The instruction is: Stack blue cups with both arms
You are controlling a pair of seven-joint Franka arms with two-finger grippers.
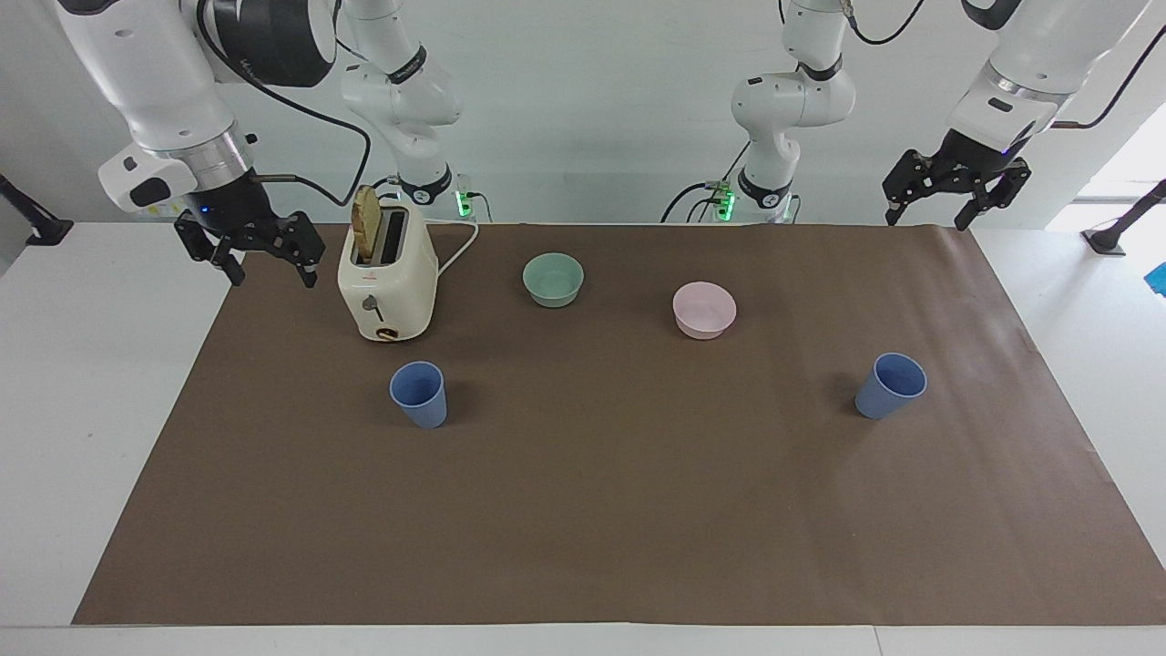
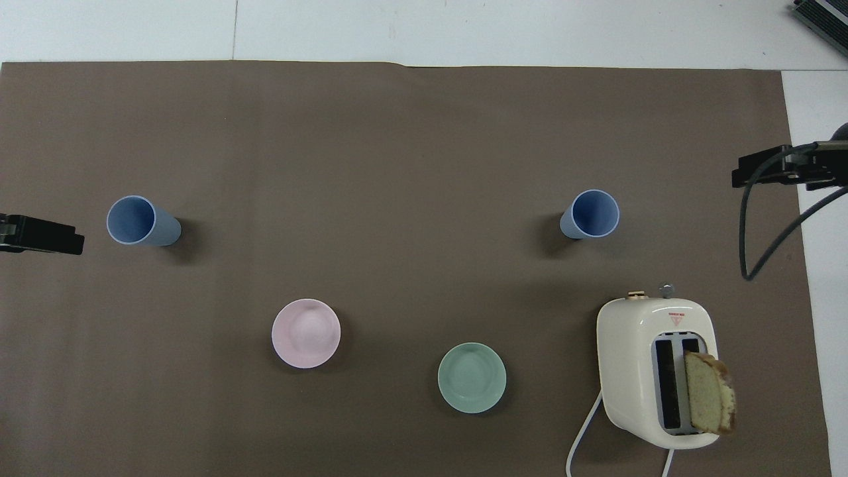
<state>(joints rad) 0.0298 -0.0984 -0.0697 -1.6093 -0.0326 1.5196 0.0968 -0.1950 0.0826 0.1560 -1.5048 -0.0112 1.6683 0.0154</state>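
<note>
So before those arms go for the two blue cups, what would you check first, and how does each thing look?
1. Both cups upright: cup by the toaster and cup at the left arm's end: ok.
2. Cups empty inside: ok.
3. Left gripper open, holding nothing: ok.
4. Right gripper open, holding nothing: ok.
5. Toaster stands apart from the nearby cup: ok.
6. Cups already stacked: not ok, they stand far apart.

1 camera looked down from across the table toward the robots; 1 looked steeply down from above them. Both shared the brown mat.
</note>
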